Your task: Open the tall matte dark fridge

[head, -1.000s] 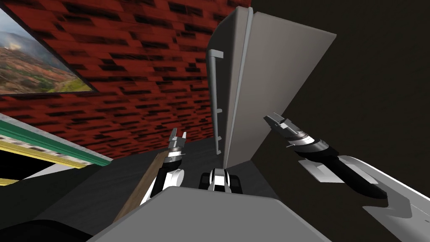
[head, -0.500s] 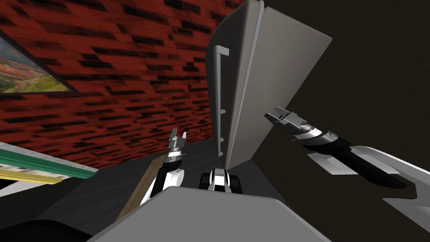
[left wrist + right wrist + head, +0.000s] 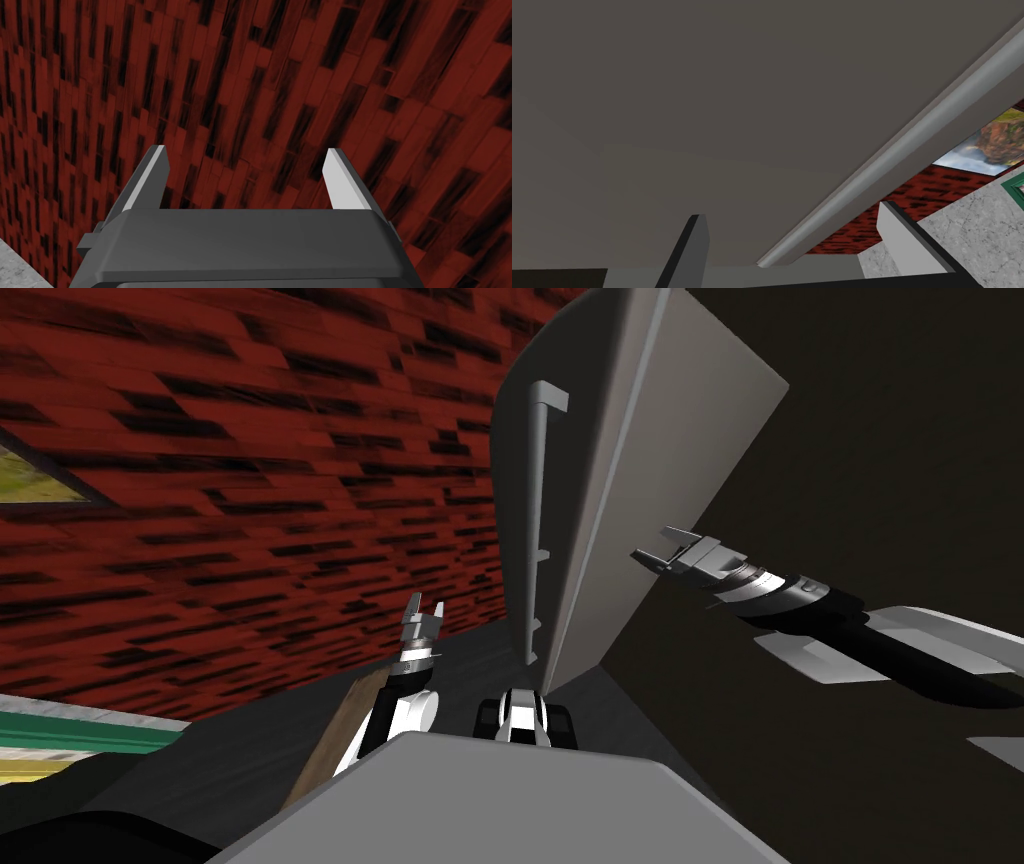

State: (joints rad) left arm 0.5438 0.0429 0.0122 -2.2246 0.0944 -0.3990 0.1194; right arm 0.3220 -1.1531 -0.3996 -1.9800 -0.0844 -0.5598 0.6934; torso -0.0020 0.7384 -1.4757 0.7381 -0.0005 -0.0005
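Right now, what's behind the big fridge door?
My right claw, open, is at the inner side of the grey door, opposite the handle. Beyond it there is just a flat dark surface; shelves or food cannot be made out.

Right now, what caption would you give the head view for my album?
Right gripper, jaws open, beside the tall grey fridge door, swung ajar.

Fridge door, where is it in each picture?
Head view: fridge door stands upper middle, right gripper beside it.
Right wrist view: its flat grey face spreads beyond the jaws.
Left wrist view: faces the red brick wall instead.
Shared landmark: the red brick wall, in all three.
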